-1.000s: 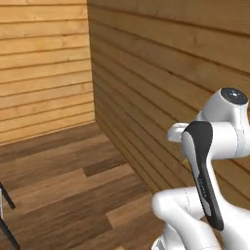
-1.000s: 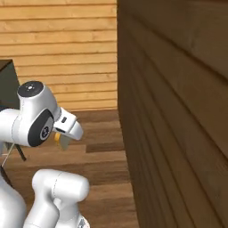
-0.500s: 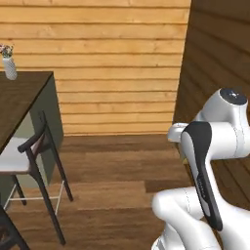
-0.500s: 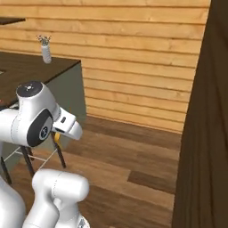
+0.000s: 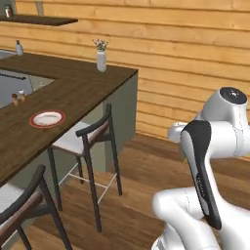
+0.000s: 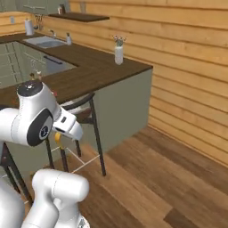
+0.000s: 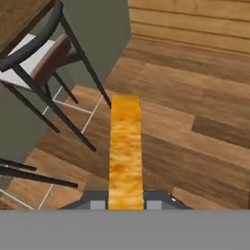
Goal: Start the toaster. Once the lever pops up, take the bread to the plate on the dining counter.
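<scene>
One slice of bread (image 7: 125, 151) is seen edge-on, pinched between the jaws of the gripper (image 7: 126, 204) above the wooden floor (image 7: 195, 112). One red-rimmed plate (image 5: 47, 118) lies on the dining counter (image 5: 73, 93), beside which two stools (image 5: 85, 139) are placed. One white vase (image 5: 101, 61) stands near the counter's corner.

Dark-brown dining surface (image 5: 73, 93) runs long here, and on it sits the red-rimmed plate (image 5: 47, 118), two small shakers (image 5: 18, 99) just beyond it, a pale vase (image 5: 101, 60) at the far corner.
</scene>
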